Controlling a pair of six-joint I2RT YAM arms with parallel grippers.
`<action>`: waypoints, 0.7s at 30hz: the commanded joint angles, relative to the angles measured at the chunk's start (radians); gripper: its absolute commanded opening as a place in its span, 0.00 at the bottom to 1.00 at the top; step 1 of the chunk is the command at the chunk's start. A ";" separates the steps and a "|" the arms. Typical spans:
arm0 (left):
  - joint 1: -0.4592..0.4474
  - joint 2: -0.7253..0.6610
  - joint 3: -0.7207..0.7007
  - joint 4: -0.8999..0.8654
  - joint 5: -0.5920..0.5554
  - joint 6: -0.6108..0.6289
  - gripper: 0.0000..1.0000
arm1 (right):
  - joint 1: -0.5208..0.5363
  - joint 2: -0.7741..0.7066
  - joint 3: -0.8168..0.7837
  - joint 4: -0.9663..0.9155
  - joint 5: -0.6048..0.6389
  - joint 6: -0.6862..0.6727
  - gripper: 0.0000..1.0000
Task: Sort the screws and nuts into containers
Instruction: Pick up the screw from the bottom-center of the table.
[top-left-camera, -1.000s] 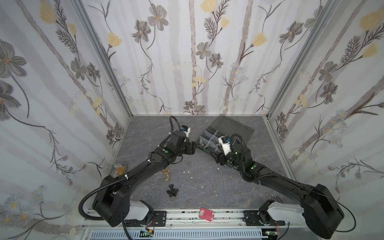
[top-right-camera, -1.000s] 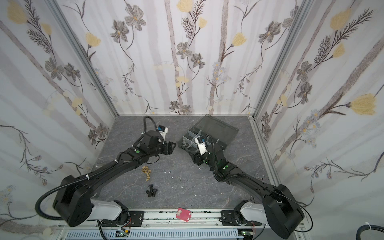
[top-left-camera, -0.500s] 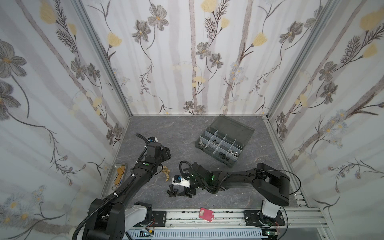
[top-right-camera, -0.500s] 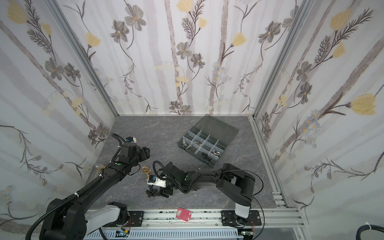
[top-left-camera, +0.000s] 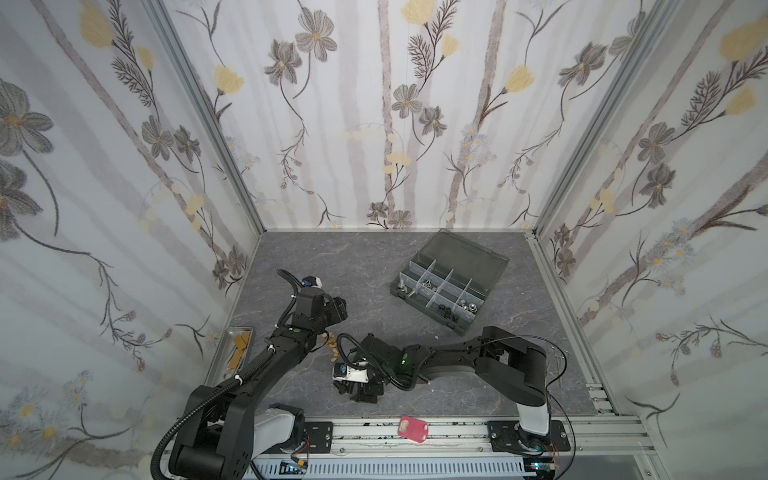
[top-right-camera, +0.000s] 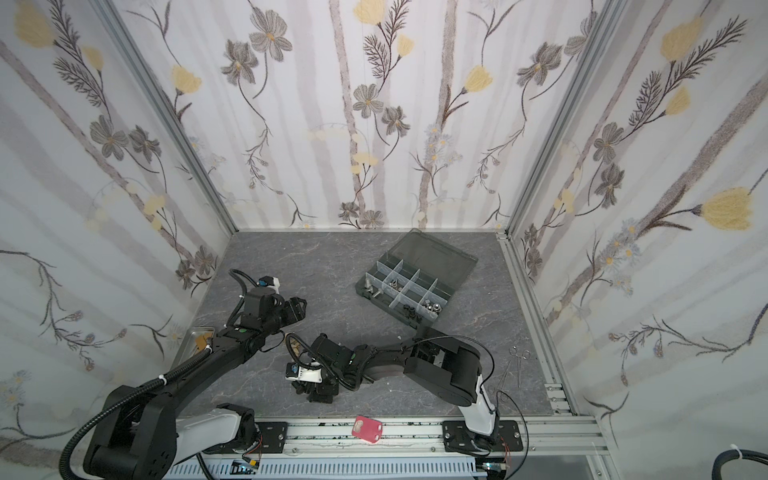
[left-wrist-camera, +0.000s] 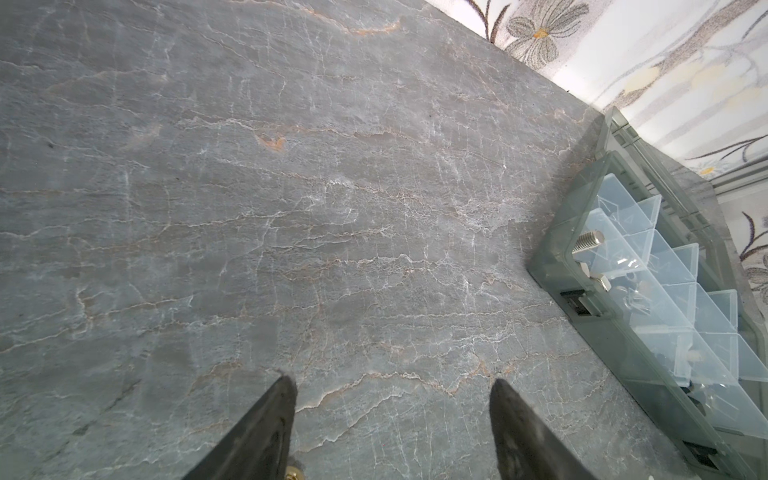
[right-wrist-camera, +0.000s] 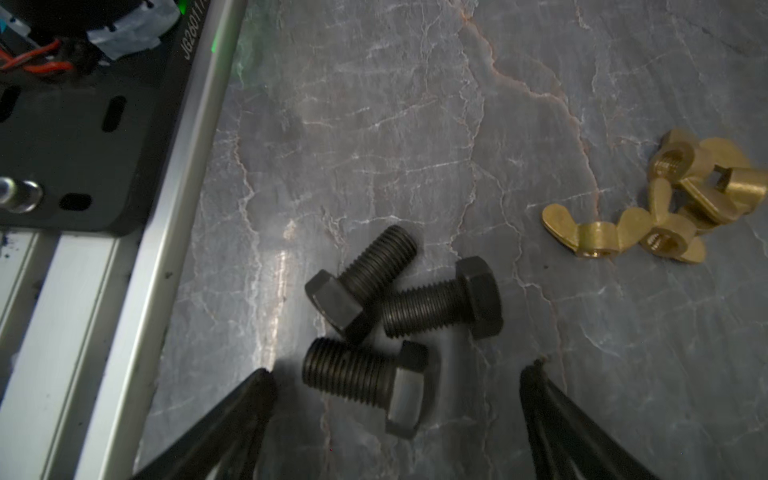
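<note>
Three black screws (right-wrist-camera: 399, 299) lie in a loose heap on the grey table near its front edge. My right gripper (right-wrist-camera: 399, 370) hangs low over them, open, its fingers on either side of the nearest screw (right-wrist-camera: 357, 376) without touching it. In both top views this gripper (top-left-camera: 365, 390) hides most of the heap. My left gripper (left-wrist-camera: 392, 381) is open and empty over bare table left of centre (top-left-camera: 338, 309). The containers are the cells of the open organizer box (top-left-camera: 451, 322) at the back right. A silver screw (left-wrist-camera: 588, 243) lies in an end cell; silver nuts (top-left-camera: 467, 307) lie in another.
Several brass wing nuts (right-wrist-camera: 665, 199) lie beside the black screws. A flat steel tray (top-left-camera: 232, 332) sits against the left wall. The aluminium front rail (right-wrist-camera: 104, 332) runs close to the right gripper, with a red piece (top-left-camera: 412, 428) on it. Forceps (top-right-camera: 519, 361) lie at the right.
A second ago both grippers were at the organizer box. The right arm has swung to the front over the black screws and opened wider. The left arm has drawn back to the left.
</note>
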 joint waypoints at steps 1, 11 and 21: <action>0.000 -0.001 -0.007 0.043 0.013 0.016 0.74 | 0.005 0.026 0.021 -0.040 0.036 0.007 0.84; 0.000 -0.015 -0.022 0.048 0.011 0.023 0.75 | 0.003 0.033 0.039 -0.070 0.024 0.014 0.44; -0.001 -0.004 -0.022 0.088 0.038 0.018 0.76 | -0.077 -0.071 -0.027 -0.015 -0.051 0.056 0.25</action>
